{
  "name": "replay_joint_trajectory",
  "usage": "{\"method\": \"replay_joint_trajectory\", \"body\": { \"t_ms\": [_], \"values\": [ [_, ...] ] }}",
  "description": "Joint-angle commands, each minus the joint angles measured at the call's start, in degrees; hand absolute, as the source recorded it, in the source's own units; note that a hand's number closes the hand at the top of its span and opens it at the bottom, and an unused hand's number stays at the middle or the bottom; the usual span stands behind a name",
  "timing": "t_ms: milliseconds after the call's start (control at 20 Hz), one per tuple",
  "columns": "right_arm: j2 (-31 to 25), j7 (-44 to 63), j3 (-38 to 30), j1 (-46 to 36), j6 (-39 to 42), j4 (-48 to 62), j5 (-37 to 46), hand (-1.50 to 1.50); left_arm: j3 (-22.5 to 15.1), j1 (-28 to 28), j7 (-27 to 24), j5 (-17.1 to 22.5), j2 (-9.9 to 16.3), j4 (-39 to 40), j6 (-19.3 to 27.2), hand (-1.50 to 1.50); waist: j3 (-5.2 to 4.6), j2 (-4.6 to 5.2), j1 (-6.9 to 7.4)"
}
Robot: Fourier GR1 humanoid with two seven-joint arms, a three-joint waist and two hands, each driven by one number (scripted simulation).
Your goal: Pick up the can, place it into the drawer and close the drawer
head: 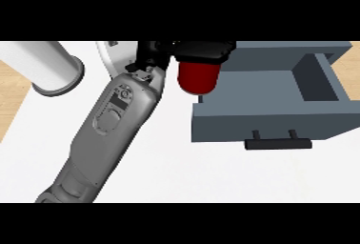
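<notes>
A red can [200, 76] is held from above by my left hand [205, 50], whose black fingers curl round its top end. The grey forearm runs in from the lower left edge of the head view. The can hangs at the left rim of the grey drawer [267, 116], which stands pulled open with its hollow inside showing. The drawer's dark handle [277, 143] sticks out from its front face. Whether the can touches the drawer's wall I cannot tell. My right hand does not show.
A white cylinder [48, 66] stands upright at the back left of the white counter [211, 176]. Wooden floor shows past the counter's left edge. A darker recess [325, 76] lies at the drawer's right side.
</notes>
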Motion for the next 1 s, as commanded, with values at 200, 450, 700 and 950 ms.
{"method": "replay_joint_trajectory", "body": {
  "t_ms": [200, 450, 700, 950],
  "values": [
    [1.7, 1.5, 3.1, -1.5, -1.5, 0.1, 2.9, -1.5, -3.2, -14.2, -0.4, 5.4, 0.0, 13.6, 6.4, 1.5, 0.01, 0.23, -0.77],
    [1.7, 1.6, 5.2, -2.5, -2.4, -0.1, 4.5, -1.5, -5.4, -19.0, -3.0, 9.2, 0.0, 22.3, 8.9, 1.5, 0.03, 0.33, -1.19],
    [-0.8, 1.4, 0.9, -5.8, -1.9, 4.0, 2.0, -1.5, -7.4, -24.5, -3.9, 12.7, 0.0, 28.8, 10.0, 1.5, 0.07, 0.52, -1.77],
    [-0.6, 3.0, 1.8, -5.9, -2.2, 1.5, 2.5, -1.5, -12.7, -25.4, -6.1, 16.8, 0.0, 31.8, 12.4, 1.5, 0.07, 0.47, -2.19]
  ]
}}
